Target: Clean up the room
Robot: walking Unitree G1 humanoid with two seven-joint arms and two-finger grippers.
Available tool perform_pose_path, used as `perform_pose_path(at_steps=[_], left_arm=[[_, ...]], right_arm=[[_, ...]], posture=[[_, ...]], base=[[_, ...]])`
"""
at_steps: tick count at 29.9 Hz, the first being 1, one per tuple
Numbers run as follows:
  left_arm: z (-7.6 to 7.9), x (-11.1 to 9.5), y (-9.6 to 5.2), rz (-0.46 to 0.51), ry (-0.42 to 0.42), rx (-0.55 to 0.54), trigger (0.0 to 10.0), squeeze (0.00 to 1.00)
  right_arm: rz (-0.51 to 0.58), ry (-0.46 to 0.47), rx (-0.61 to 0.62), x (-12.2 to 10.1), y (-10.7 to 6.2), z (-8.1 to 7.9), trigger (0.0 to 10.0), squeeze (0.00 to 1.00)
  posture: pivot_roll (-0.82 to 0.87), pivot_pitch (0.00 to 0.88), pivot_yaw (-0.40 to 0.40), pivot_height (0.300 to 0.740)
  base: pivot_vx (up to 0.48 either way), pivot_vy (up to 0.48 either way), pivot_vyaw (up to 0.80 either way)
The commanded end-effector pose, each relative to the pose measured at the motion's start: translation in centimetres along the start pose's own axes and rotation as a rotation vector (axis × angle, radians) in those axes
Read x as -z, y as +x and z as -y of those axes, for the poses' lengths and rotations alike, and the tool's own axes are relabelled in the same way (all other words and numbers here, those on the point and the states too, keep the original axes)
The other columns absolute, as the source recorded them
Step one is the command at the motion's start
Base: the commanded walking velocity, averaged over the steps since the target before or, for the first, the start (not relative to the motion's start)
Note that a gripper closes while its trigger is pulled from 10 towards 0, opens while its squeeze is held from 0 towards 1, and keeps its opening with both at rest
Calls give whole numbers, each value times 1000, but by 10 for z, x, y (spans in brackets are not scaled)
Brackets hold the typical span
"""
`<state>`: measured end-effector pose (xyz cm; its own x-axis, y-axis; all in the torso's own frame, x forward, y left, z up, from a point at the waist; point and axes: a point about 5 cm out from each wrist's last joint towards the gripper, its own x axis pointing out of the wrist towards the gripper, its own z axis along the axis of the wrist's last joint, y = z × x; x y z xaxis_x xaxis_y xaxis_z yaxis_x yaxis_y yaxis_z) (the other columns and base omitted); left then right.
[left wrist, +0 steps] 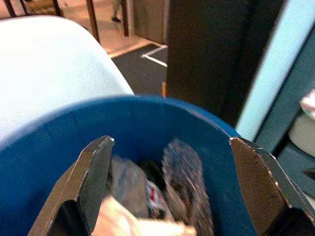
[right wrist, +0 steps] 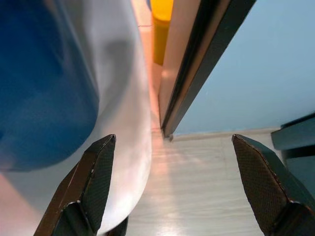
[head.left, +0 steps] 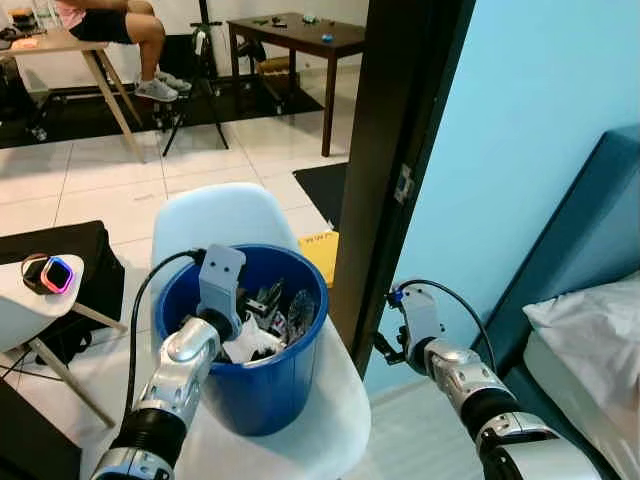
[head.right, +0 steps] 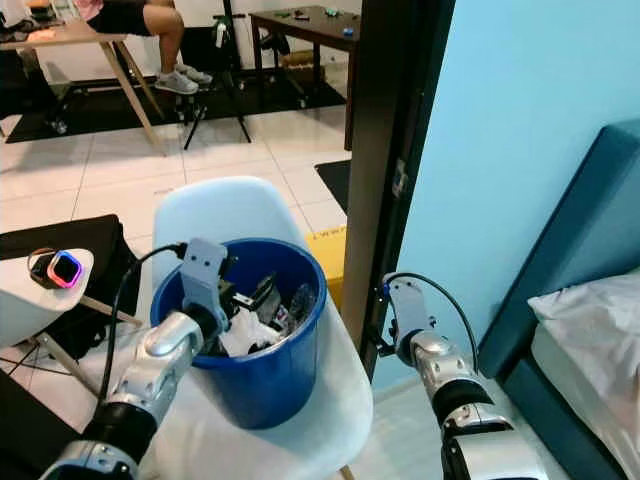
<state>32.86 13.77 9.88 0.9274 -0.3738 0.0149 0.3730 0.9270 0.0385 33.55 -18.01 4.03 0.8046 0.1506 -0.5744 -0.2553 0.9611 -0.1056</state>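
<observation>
A blue bucket [head.left: 270,385] stands on the seat of a white plastic chair [head.left: 225,215]. It holds trash: crumpled white paper [head.left: 250,343] and dark wrappers [head.left: 272,298]. My left gripper [left wrist: 171,142] hangs open just over the bucket's near rim, pointing in at the trash [left wrist: 182,167], with nothing between its fingers. My right gripper [right wrist: 173,138] is lower on the right, just to the right of the dark door frame [head.left: 390,170]. It is open and empty, and points down at the pale floor.
A bed with a white pillow [head.left: 590,320] and teal headboard stands at the right, against a light blue wall. A yellow item [head.left: 322,250] lies behind the chair. A second white chair [head.left: 20,310] and black bag [head.left: 100,260] are on the left. A seated person [head.left: 120,25] and tables are far back.
</observation>
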Motion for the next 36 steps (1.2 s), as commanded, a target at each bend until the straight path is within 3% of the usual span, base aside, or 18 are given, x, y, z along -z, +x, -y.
perform_pose_path(at_steps=[1, 10, 19, 21, 26, 30, 31, 32, 35, 36], left_arm=[[4, 5, -3, -12, -33, 12, 10000, 0], [10, 13, -17, -11, -159, 33, 10000, 0], [16, 13, -18, -4, -181, 50, 10000, 0], [21, 14, -18, -11, -187, 71, 10000, 0], [24, 21, -19, -39, -173, 83, 10000, 0], [23, 46, -25, -149, -110, 63, 10000, 0], [21, 65, -32, -241, -80, 25, 10000, 0], [21, 65, -32, -241, -80, 25, 10000, 0], [16, 116, -64, -553, 33, -85, 10000, 0], [16, 116, -64, -553, 33, -85, 10000, 0]], right_arm=[[-34, 5, 4, 11, -1, 0, 10000, 0], [-92, 10, 25, 37, -3, -2, 10000, 0], [-116, -1, 60, 50, -6, 1, 10000, 0], [-174, 8, 87, 71, -12, 4, 10000, 0], [-200, 47, 105, 82, -15, 6, 10000, 0], [-260, 76, 144, 103, -22, 8, 10000, 0], [-300, 91, 167, 116, -27, 8, 10000, 0], [-300, 91, 167, 116, -27, 8, 10000, 0], [-405, 175, 220, 150, -42, 6, 10000, 0], [-405, 175, 220, 150, -42, 6, 10000, 0]], posture=[[-5, 32, -26, 740], [8, 33, -31, 740], [9, 28, -33, 740], [10, 16, -41, 740], [10, 10, -43, 740], [15, 4, -44, 740], [17, 4, -43, 740], [17, 4, -43, 740], [6, 8, -36, 740], [6, 8, -36, 740]], base=[[-375, 0, 0], [-373, 0, 0], [-377, 0, 0], [-381, 0, 0], [-365, 0, 0], [0, 0, -391], [0, 0, -781], [0, 0, -781], [0, 0, -781], [0, 0, -781]])
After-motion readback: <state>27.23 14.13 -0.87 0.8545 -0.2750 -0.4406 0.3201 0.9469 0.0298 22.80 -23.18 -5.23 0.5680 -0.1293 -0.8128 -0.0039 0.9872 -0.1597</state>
